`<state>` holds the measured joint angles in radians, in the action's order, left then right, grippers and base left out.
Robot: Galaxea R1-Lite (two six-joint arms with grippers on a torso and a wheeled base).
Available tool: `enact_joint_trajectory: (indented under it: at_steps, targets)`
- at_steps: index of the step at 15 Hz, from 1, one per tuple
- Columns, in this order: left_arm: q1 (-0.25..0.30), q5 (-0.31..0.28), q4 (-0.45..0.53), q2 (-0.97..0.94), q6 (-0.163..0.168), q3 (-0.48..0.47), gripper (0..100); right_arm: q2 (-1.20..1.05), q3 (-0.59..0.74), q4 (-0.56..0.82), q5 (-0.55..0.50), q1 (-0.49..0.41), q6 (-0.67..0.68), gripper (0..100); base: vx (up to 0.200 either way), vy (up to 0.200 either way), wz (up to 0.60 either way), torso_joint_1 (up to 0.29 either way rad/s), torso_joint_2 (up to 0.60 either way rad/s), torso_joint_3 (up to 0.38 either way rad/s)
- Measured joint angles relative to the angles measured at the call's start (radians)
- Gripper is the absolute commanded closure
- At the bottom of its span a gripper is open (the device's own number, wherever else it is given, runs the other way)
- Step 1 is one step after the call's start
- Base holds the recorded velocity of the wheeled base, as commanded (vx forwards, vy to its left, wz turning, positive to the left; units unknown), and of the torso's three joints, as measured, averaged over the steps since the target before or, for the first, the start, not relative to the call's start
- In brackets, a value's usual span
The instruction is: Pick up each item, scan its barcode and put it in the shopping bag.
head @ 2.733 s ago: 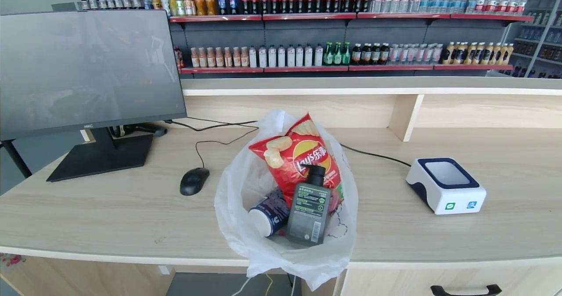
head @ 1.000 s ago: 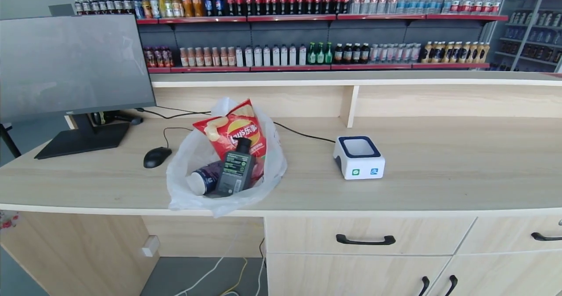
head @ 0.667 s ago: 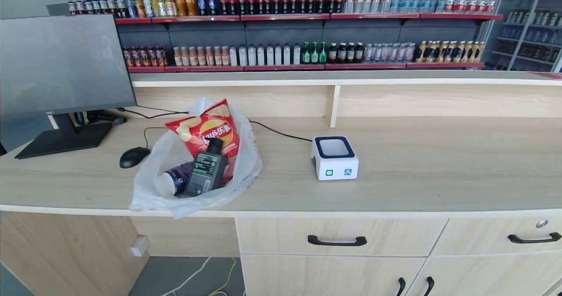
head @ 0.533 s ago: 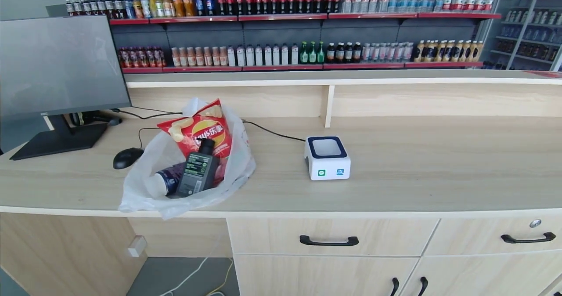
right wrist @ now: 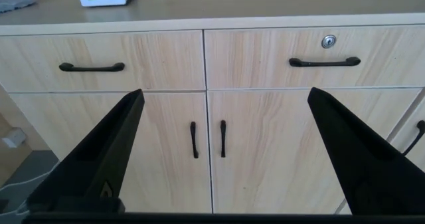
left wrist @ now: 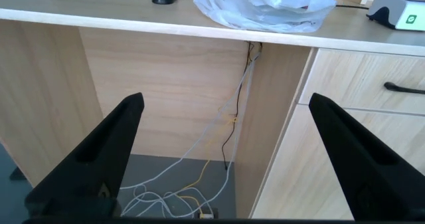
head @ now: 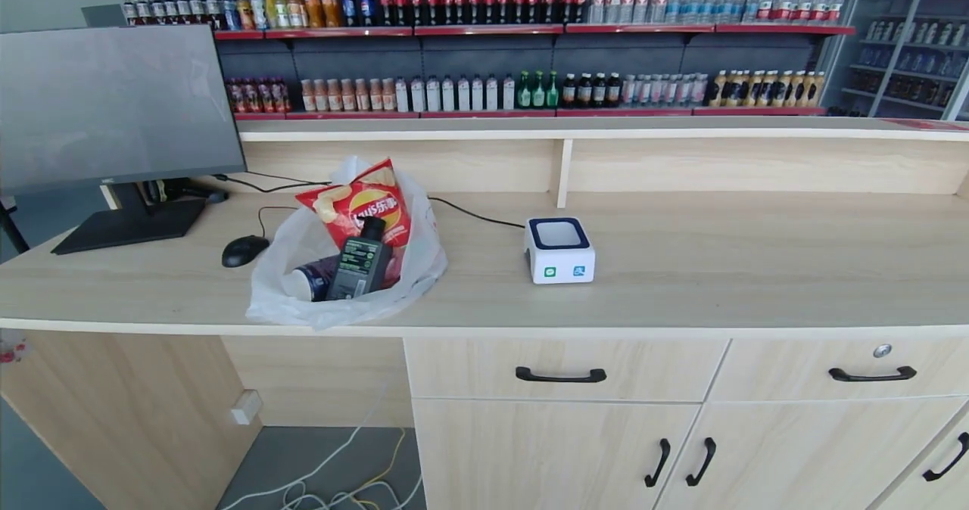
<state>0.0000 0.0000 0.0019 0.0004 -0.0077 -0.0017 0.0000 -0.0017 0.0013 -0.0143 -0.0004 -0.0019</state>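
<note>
While the shopping bag point(head: 424, 256) sits on the worktop point(head: 719, 268) by its front edge, toward the left end, we see it as a thin, white, half-transparent plastic bag, crumpled and slumped open. Three items lie in it. A red chips bag point(head: 362, 201) with a yellow roundel and pictured crisps stands tallest at the back, poking out of the mouth. A dark grey bottle point(head: 359, 262) with a black cap and a printed label leans tilted against the chips bag, cap toward the rear edge. Beside it a dark blue cup point(head: 310, 281) lies on its side, its pale end turned toward the front left corner.

We find the white scanner point(head: 559, 251), navy-rimmed round its window, standing apart from the bag near the middle of the worktop, a black cable point(head: 473, 219) running from it behind the bag. A black mouse point(head: 244, 250) lies just beyond the bag toward the left end, and a monitor point(head: 113, 101) stands at the rear left corner.

The left gripper point(left wrist: 222, 104) points level, just above the worktop's height, in front of the front edge, before the recess where loose wires point(left wrist: 166, 201) trail, fingers spread wide and holding nothing. The right gripper point(right wrist: 224, 94) faces the cupboard doors point(right wrist: 265, 157) under the drawers point(right wrist: 265, 58), likewise spread wide and empty.
</note>
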Motion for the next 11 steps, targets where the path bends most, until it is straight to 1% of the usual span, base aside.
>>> enact_joint_trajectory:
  at_steps: [1, 11]
  targets:
    - [0.000, 0.000, 0.000, 0.000, 0.000, 0.000, 0, 0.000, 0.000, 0.000, 0.001, -0.001, 0.000, 0, 0.000, 0.000, -0.60, -0.002, 0.00, 0.007]
    - [0.002, 0.000, 0.000, 0.000, 0.000, 0.000, 0, 0.000, 0.000, 0.001, 0.000, 0.000, -0.003, 0, 0.000, 0.000, 0.00, 0.000, 0.00, 0.000]
